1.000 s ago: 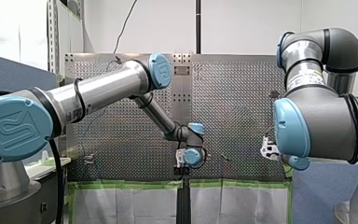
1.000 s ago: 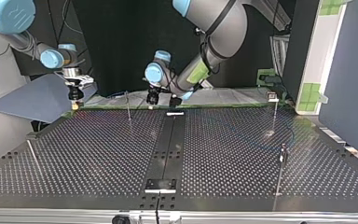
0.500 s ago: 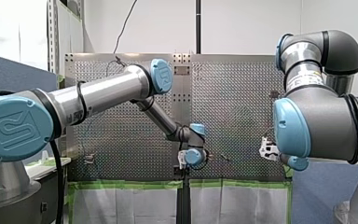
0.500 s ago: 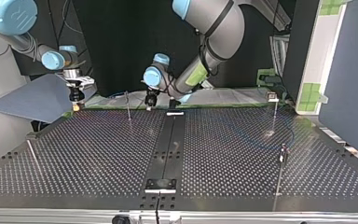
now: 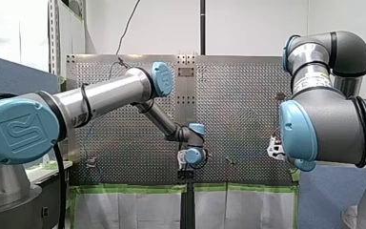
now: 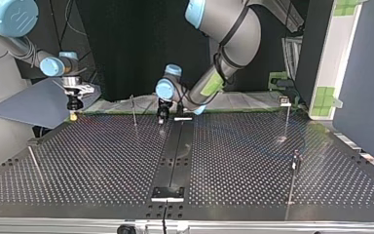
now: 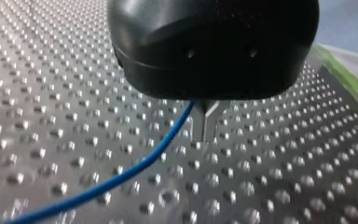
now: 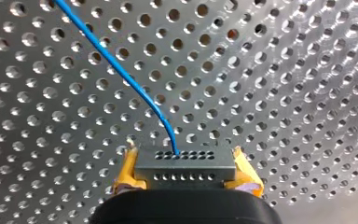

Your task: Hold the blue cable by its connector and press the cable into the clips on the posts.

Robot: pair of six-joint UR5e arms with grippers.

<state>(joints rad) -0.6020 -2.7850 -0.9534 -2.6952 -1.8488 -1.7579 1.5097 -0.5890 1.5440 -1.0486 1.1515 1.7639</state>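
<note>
Yellow pads [image 8: 127,171] of my right gripper [image 8: 185,161] are clamped on the two ends of the grey connector [image 8: 185,169], which sits square between them with its rows of small holes facing outward. From one hole in the upper row the blue cable [image 8: 121,74] leaves the connector, curves ahead of the gripper and runs off over the perforated table [image 8: 284,70].

My left gripper [image 7: 205,135] points down at the table. Its metal fingers [image 7: 199,122] meet at the tips, with a narrow V-shaped gap open above them. The cable comes up to the root of those fingers, at their side, and goes out of sight under the black body — whether it is pinched there I cannot tell. Away from this gripper it runs low over the table in a loose bend.

In the top view my left gripper [image 6: 162,115] stands near the table's far edge, just beside the dark centre strip [image 6: 175,151], with a thin post [image 6: 133,111] close by toward the view's left. My right gripper [image 6: 73,108] hangs at the far left corner, beside a grey-blue panel [image 6: 34,105]. Another post [image 6: 287,119] rises near the far right — and one more [image 6: 293,178] stands nearer the camera on that side.
</note>
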